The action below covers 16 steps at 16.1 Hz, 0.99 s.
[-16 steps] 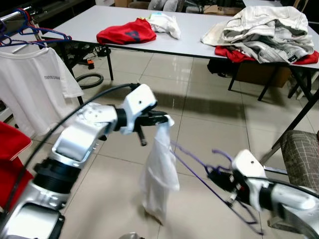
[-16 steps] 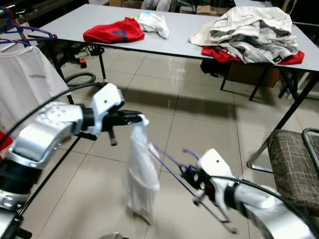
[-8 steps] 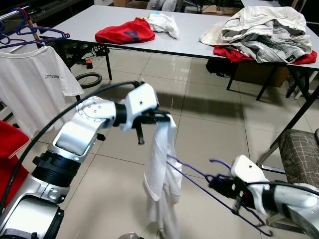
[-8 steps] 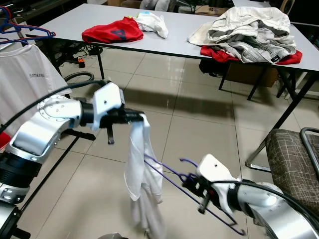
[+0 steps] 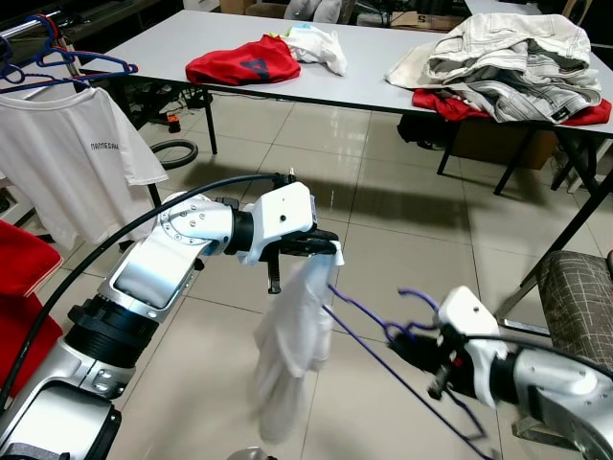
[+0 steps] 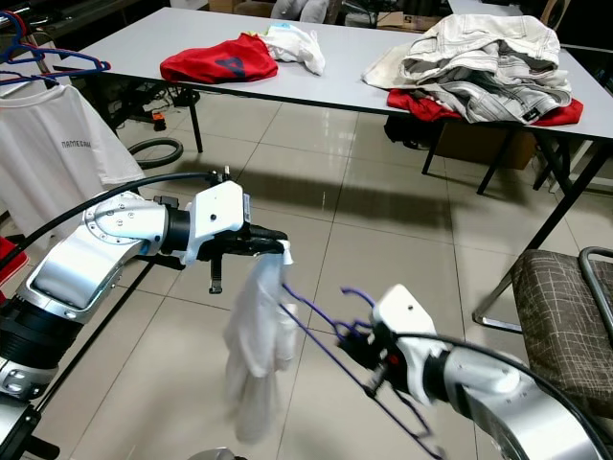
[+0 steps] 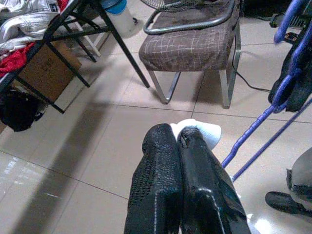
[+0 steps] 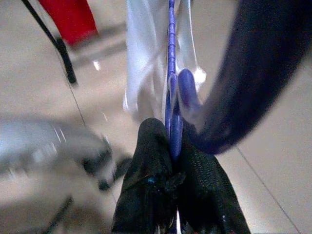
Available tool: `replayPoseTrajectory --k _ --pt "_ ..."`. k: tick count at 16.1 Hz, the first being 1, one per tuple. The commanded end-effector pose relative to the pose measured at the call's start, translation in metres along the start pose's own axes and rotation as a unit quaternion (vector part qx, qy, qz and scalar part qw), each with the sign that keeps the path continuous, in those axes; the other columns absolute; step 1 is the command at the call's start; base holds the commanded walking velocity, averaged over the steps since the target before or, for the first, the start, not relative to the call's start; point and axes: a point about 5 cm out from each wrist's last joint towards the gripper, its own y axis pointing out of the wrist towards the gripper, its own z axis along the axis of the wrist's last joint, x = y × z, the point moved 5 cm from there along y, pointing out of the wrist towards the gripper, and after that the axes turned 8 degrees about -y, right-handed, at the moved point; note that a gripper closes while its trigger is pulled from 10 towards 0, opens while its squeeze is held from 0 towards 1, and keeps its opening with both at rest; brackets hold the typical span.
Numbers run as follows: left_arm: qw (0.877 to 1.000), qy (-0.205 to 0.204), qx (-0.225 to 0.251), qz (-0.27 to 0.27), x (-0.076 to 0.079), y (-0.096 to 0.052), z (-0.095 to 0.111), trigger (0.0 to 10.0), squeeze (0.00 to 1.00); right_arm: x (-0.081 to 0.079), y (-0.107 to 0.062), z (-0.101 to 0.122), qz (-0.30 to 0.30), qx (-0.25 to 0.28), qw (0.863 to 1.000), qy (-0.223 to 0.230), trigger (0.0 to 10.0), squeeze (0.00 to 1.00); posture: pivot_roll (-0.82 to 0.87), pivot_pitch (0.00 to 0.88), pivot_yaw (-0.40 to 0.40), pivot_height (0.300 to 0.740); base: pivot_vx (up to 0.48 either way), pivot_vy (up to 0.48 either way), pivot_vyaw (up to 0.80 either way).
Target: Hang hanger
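Note:
A white garment [image 5: 287,345] hangs limp over the tiled floor, pinched at its top edge by my left gripper [image 5: 321,247], which is shut on it. In the left wrist view the black fingers [image 7: 180,185] close on a white fold [image 7: 197,130]. A purple wire hanger [image 5: 383,335] reaches from my right gripper [image 5: 421,347] up toward the cloth, one arm of it against the fabric. My right gripper is shut on the hanger near its hook [image 8: 171,97]. At the far left stands a clothes rack [image 5: 38,24] with blue hangers [image 5: 81,65] and a hung white T-shirt [image 5: 72,158].
A long grey table [image 5: 192,43] at the back carries a red shirt [image 5: 244,62], a white cloth [image 5: 321,43] and a heap of pale clothes [image 5: 508,53]. A checked chair [image 5: 579,297] stands at the right. Red fabric [image 5: 19,278] hangs at the left edge.
The white garment has swung left and down beneath my left gripper. The right gripper with the hanger has barely moved.

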Motion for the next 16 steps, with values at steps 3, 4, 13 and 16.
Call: replayPoseTrajectory --k 3,4,13,16 --pt "0.998 0.028 0.037 -0.035 0.006 -0.01 0.021 10.0 0.0 0.002 0.0 -0.027 -0.008 -0.064 0.998 0.002 10.0 0.0 -0.01 0.035 0.012 0.74 0.0 0.0 0.0" --pt "0.997 0.033 0.036 -0.051 0.011 -0.011 0.021 10.0 0.0 0.002 -0.001 -0.028 -0.007 -0.068 0.998 0.003 10.0 0.0 -0.01 0.034 0.013 0.74 0.0 0.0 0.0" --pt "0.996 0.051 0.017 0.078 -0.027 -0.007 0.019 10.0 0.0 -0.009 0.007 -0.037 -0.002 -0.03 0.987 0.159 10.0 0.0 -0.02 0.034 0.006 0.74 0.0 0.0 0.0" --pt "0.994 0.031 0.036 0.101 -0.034 -0.012 0.022 10.0 0.0 -0.001 0.012 -0.044 -0.043 -0.002 0.964 0.264 10.0 0.0 -0.02 0.034 0.009 0.74 0.0 0.0 0.0"
